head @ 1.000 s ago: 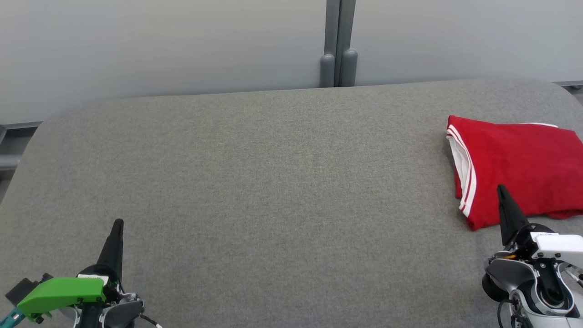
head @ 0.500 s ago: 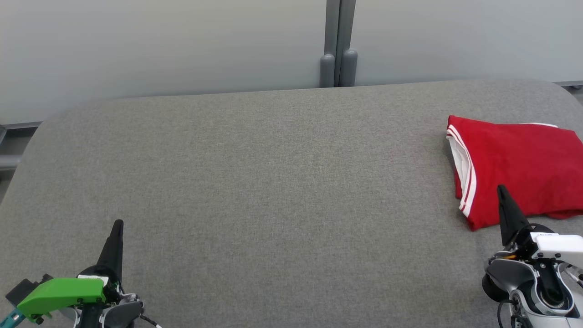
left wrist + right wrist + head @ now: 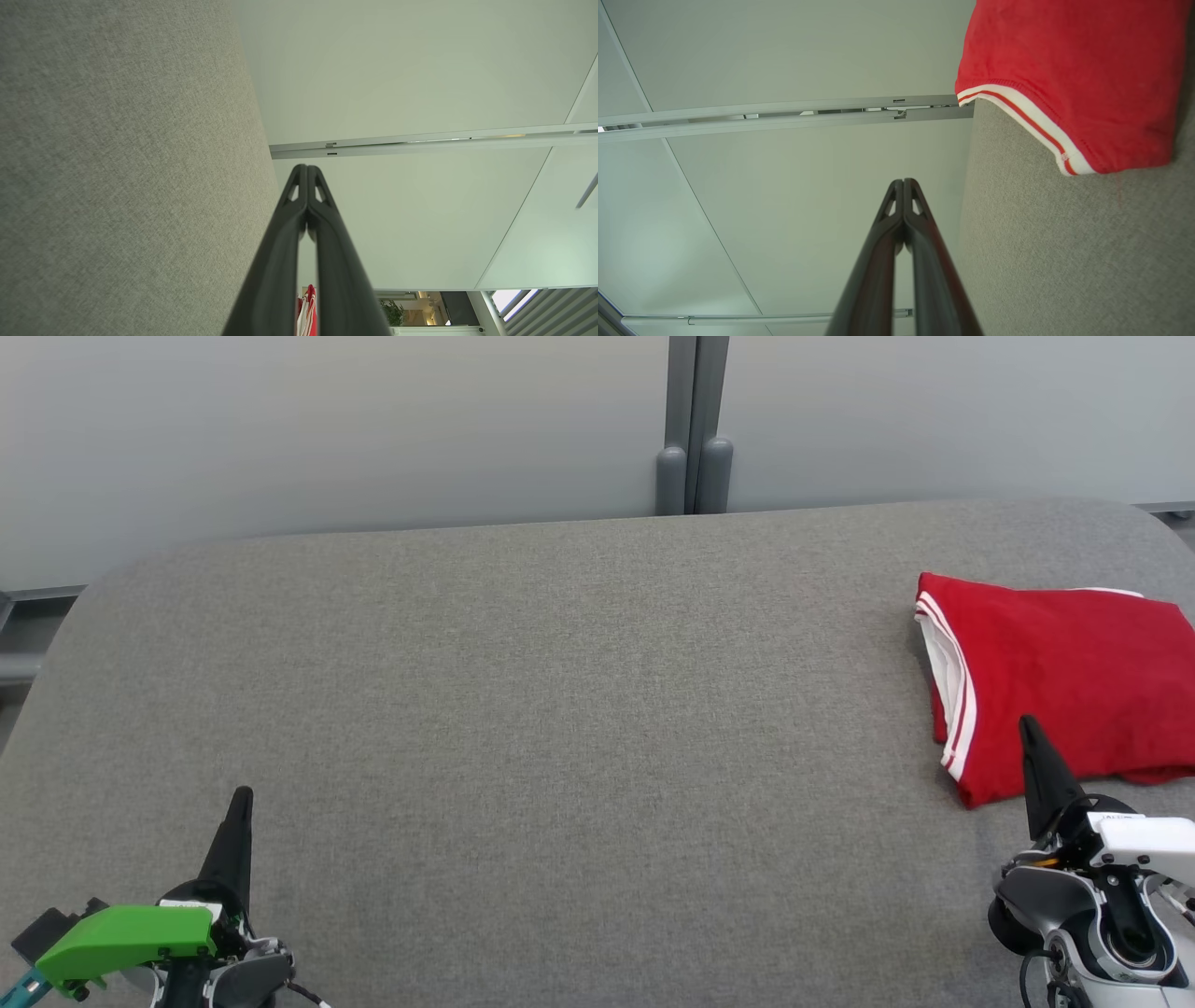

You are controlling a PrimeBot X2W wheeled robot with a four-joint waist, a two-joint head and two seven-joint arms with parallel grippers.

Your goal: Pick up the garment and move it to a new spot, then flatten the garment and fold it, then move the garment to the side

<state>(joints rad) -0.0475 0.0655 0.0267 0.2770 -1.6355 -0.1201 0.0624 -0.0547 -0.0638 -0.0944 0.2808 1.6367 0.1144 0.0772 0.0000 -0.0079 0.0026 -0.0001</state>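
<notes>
**Folded garment at the right edge, both grippers shut and empty**

Nothing stands between the grippers and the garment (image 3: 1055, 681); the broad middle of the worktop (image 3: 560, 709) is bare grey cloth. Behind its far edge rise pale wall panels (image 3: 327, 429) joined by a grey post (image 3: 693, 429). The garment lies folded by the right edge, toward the far right corner. The right gripper (image 3: 1025, 721) sits at the near right corner, its fingers pressed together on nothing; the tip is near the garment's near edge, and the right wrist view shows it apart from the cloth. The left gripper (image 3: 241, 795), at the near left corner above a green cover (image 3: 121, 938), is likewise closed and empty.

Compared with a second ago, the garment and both grippers lie unchanged.

The garment is soft red knit with white-striped trim, a rough rectangle. The worktop is coarse woven fabric with rounded corners. The fingers are dark, smooth and tapering.
</notes>
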